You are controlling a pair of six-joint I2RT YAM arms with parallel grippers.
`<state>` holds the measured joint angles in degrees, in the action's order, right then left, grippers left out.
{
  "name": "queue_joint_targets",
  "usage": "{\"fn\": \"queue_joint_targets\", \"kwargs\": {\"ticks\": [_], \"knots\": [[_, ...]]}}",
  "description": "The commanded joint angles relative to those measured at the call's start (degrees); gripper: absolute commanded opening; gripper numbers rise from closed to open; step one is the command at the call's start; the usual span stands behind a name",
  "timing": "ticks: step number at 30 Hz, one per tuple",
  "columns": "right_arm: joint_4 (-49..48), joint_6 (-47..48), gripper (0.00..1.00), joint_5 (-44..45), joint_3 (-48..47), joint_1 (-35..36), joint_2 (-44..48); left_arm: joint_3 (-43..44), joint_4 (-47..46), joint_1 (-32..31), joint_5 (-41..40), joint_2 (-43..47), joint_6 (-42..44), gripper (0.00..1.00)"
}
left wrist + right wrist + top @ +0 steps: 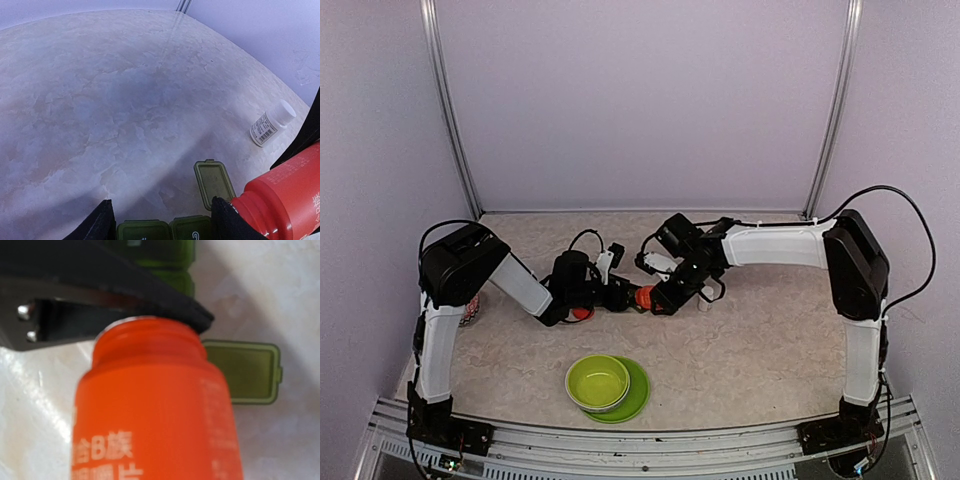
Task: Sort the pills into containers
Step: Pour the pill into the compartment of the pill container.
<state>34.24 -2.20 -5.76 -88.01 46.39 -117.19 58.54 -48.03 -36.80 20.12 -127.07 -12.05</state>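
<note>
The containers (145, 231) are a dark green strip box low in the left wrist view. Two compartments are closed and the third lid (214, 182) lies flipped open. My left gripper (162, 202) straddles the box with a finger (100, 222) against each side. An orange-red bottle (155, 410), uncapped, fills the right wrist view. Its mouth is tipped toward the box (170, 270) and open lid (242, 372), just under the left gripper's finger (125, 285). My right gripper (660, 297) is shut on the bottle (643, 296). No pills show.
A red cap (582, 313) lies under the left wrist. A small white bottle (272, 125) stands upright beyond the box. A lime-green bowl (598, 380) on its plate (638, 392) stands near the front edge. A small jar (470, 312) sits by the left arm.
</note>
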Motion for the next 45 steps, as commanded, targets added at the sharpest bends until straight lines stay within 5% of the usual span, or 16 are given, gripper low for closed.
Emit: {"fn": "queue_joint_targets", "kwargs": {"ticks": [1, 45], "knots": [[1.5, 0.8, 0.43, 0.4, -2.4, 0.8, -1.1, -0.7, -1.1, -0.3, 0.4, -1.4, -0.2, 0.64], [8.7, 2.3, 0.44, 2.3, -11.3, 1.2, -5.0, -0.7, -1.3, -0.1, 0.7, -1.4, -0.5, 0.63]]}}
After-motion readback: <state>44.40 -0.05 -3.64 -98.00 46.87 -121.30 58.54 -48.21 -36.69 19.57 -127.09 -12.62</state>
